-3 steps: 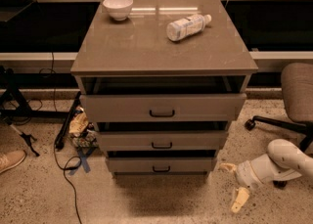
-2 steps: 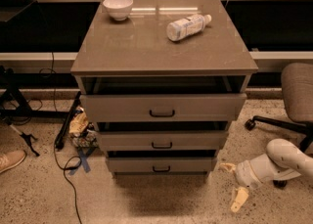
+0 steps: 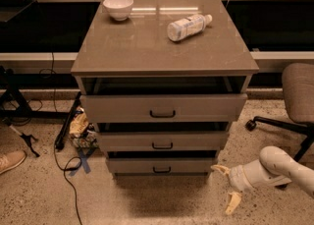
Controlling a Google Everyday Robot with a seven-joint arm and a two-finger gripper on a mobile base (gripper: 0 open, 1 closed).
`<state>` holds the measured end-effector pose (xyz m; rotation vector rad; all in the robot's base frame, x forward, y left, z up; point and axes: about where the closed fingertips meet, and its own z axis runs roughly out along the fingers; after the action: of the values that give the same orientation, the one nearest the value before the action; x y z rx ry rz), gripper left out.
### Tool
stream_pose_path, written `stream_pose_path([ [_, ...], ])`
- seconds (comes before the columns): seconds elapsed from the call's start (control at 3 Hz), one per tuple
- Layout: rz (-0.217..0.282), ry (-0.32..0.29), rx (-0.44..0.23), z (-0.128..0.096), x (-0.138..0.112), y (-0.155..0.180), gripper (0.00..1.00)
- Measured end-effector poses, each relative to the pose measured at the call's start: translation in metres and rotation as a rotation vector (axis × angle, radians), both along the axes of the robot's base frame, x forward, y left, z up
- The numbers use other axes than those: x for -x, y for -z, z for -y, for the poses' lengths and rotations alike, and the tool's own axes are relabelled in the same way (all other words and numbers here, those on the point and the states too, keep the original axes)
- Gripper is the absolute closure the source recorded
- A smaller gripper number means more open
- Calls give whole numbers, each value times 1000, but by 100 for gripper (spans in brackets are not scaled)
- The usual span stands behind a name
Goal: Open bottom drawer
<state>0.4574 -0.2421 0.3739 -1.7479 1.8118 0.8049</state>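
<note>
Bottom drawer [image 3: 157, 166] is sitting lowest in the cabinet [image 3: 78, 71], its front nearly flush and its small black handle [image 3: 161, 170] untouched at the centre of the panel. The claw [image 3: 227, 185] is hanging low over the floor [image 3: 162, 207], just off the cabinet's lower right corner and level with that drawer, with its two pale fingers [image 3: 233, 202] spread apart and gripping nothing. Behind it the white arm [image 3: 279, 167] is reaching in from the right. Against the views of a second ago, claw and arm have moved slightly lower and toward the cabinet, while the drawer fronts are standing the same, so the pull is probably not yet begun and the approach to the handle is still to be made. Farther out, the middle drawer [image 3: 162, 141] and top drawer [image 3: 163, 107] are showing dark gaps above them, a bowl [image 3: 118, 7] is resting near the cabinet top's far left corner, and a bottle [image 3: 188, 26] is lying on its side toward the far right edge. An office chair [image 3: 298, 94] is standing to the right. The arm is being cut off by the right edge, the robot's base is staying out of view, and shadow under the cabinet is making it hard to tell whether the lowest drawer is slightly ajar.
</note>
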Motion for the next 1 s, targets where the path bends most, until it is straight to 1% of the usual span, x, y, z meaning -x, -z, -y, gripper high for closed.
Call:
stream_pose_path([
  [0.33,124,-77,-11,-17,-20,20,0],
  [0.67,253,-155,-46,-38,-46,40,0],
  [1.0,253,-155,-45,-38,-46,40,0],
])
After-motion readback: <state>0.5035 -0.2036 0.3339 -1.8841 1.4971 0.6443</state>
